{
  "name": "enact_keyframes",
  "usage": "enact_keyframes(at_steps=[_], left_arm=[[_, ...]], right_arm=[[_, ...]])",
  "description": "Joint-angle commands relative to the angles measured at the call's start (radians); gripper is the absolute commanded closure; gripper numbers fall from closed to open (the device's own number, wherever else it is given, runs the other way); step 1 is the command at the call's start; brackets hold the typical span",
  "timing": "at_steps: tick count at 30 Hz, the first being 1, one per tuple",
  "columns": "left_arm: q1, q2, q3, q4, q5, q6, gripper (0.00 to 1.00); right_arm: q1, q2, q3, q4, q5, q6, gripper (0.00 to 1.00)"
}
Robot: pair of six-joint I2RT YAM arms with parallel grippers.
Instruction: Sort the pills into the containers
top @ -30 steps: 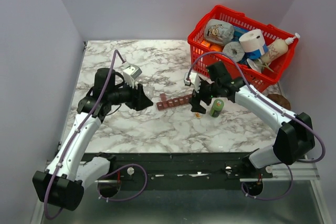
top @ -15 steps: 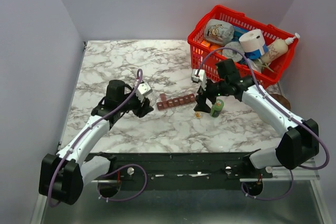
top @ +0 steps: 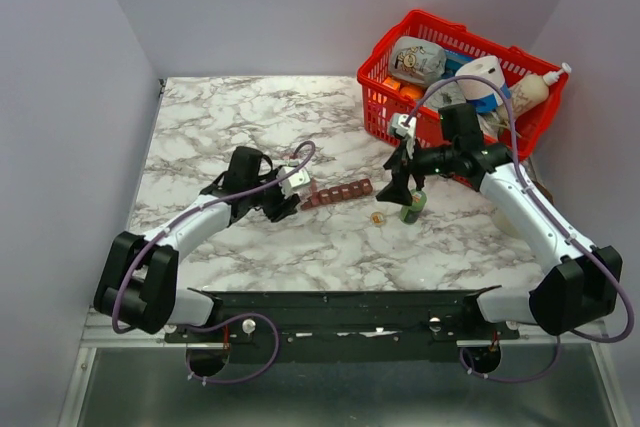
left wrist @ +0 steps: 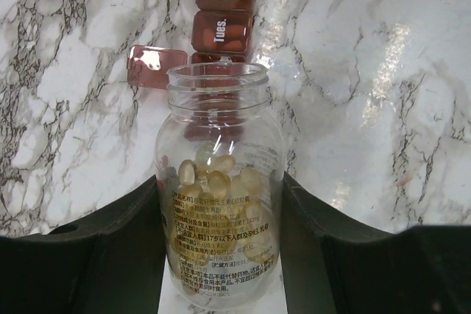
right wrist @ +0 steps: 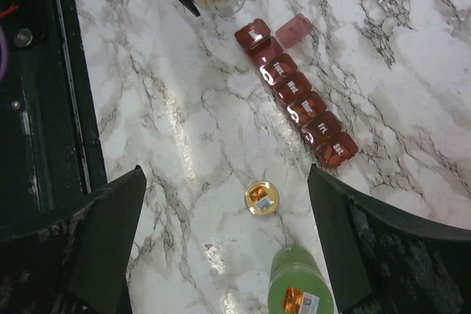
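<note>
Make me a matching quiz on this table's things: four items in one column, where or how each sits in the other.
1 clear pill bottle
2 pill organiser
3 green bottle
4 red basket

A at the far right corner
B clamped in the left gripper, uncapped
C beside a small yellow cap
D lying flat, one lid open

Pairs: 1-B, 2-D, 3-C, 4-A

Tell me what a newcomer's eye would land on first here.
The left gripper clamps a lidless clear bottle of pale capsules, its mouth aimed at the dark red pill organiser mid-table, which has one lid flipped open. The red basket, heaped with clutter, fills the far right corner. The right gripper hangs open above a green bottle and a small yellow cap.
</note>
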Motion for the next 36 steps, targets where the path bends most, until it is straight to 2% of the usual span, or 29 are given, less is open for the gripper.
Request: enact_keyframes(at_steps=[1,27,36], left_arm=[[-0.027,0.053,0.059,-0.052,-0.033,0.110,1.00],[-0.106,0.254,0.240,-0.267,-0.210,0.144,1.00],[-0.153,0.300,0.309,-0.359,-0.322,0.123,1.00]], right_arm=[[-0.027,-0.036,-0.012,0.041,-0.082,0.044,0.00],[-0.075,-0.058,-0.041,0.041,-0.136,0.064,0.00],[-0.078,-0.056,-0.043,0.038,-0.147,0.065,0.00]])
